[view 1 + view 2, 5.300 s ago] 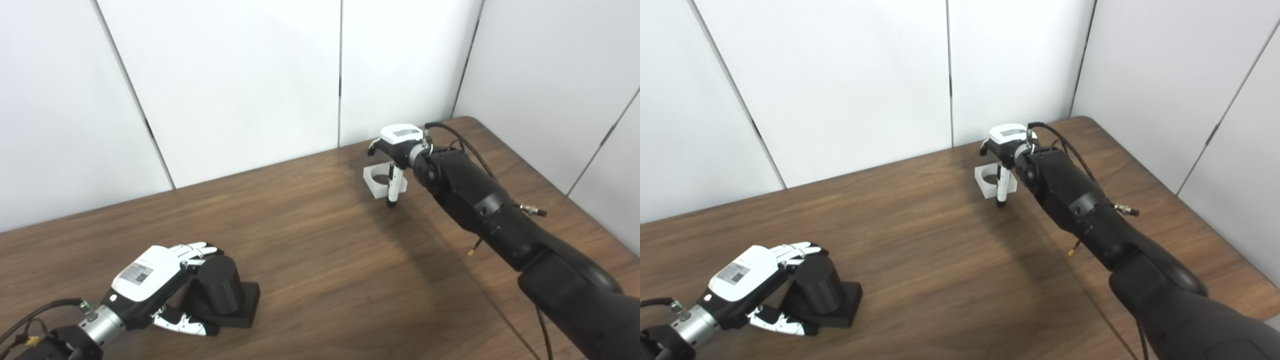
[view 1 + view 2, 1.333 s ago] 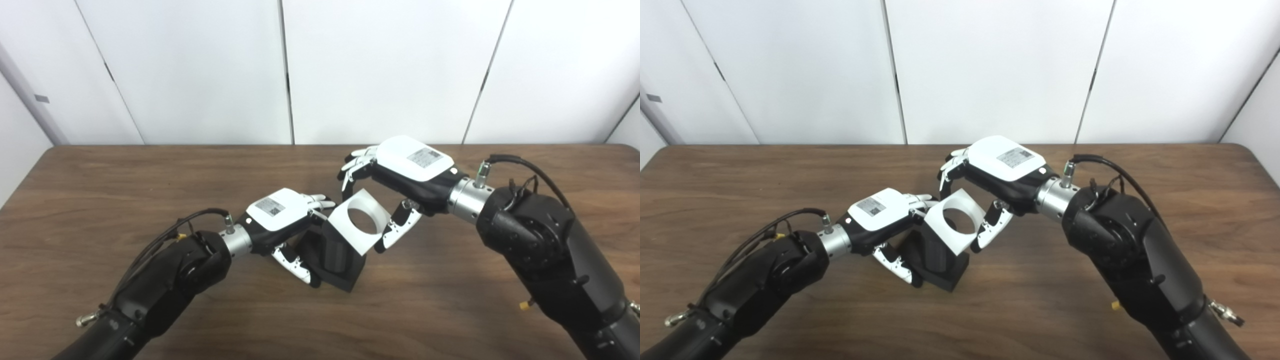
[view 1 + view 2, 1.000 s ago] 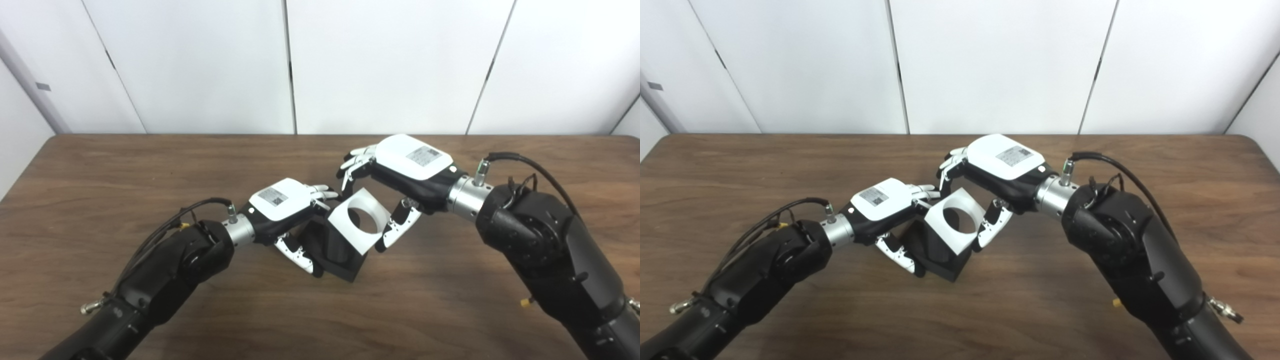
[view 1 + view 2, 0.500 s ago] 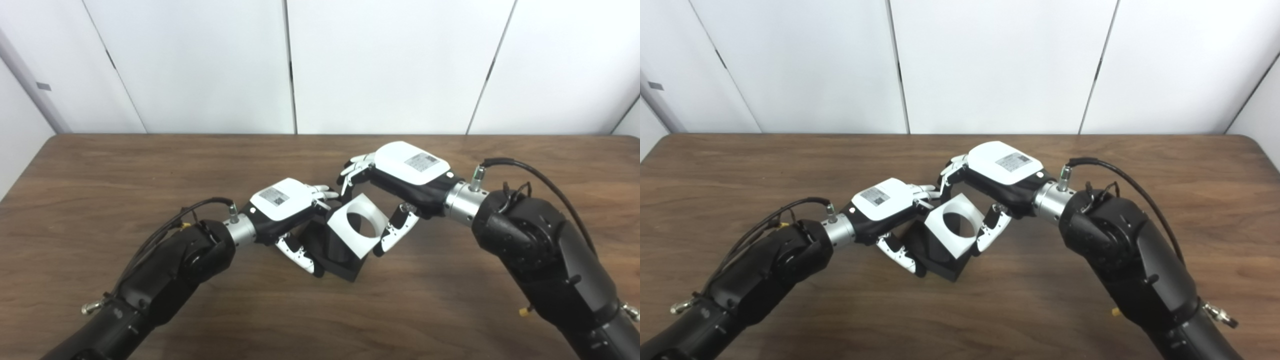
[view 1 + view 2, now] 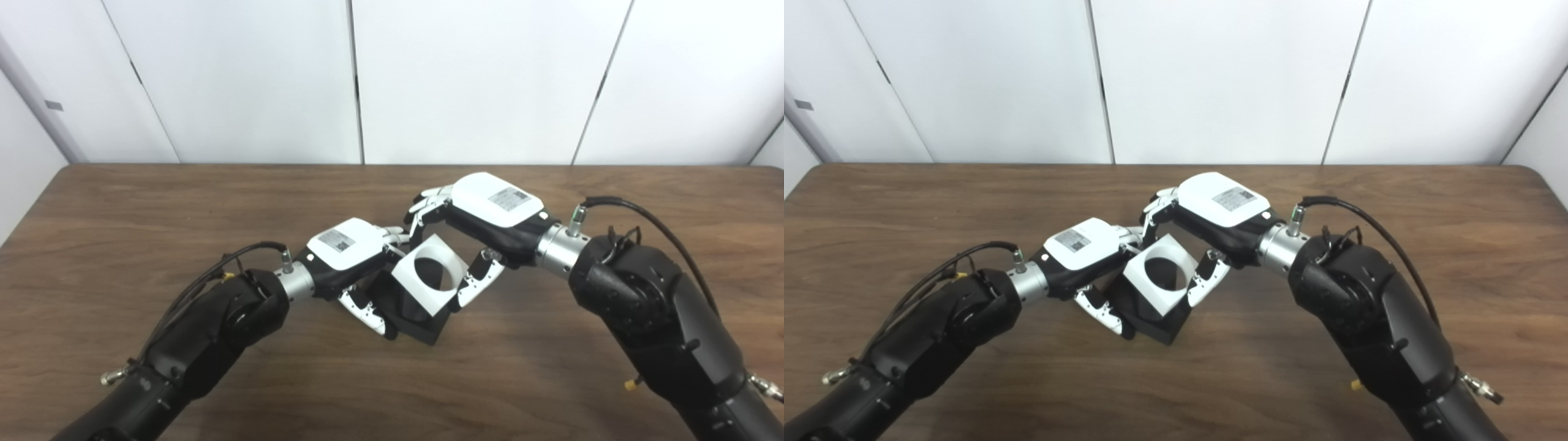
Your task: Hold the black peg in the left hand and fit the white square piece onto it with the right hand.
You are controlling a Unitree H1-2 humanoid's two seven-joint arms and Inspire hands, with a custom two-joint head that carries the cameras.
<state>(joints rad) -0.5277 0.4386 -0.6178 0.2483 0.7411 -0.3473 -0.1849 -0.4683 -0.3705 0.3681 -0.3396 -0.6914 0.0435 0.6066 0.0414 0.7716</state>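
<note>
- Step in hand: the insertion. Your left hand grips the black peg with fingers wrapped round it, peg upright with its square base flat on the table.
- Your right hand pinches the white square piece by its edges, fingers above, thumb below.
- The piece sits at the peg's tip, its round hole facing the cameras; dark shows through the hole, so the peg may be just entering, but you can't tell the depth from here.
- Next: line the hole's axis up with the upright peg, then push along it; a skewed push will likely jam.
- Nothing else on the table. The only obstacle is crowding: both sets of fingertips nearly touch above the piece.
</note>
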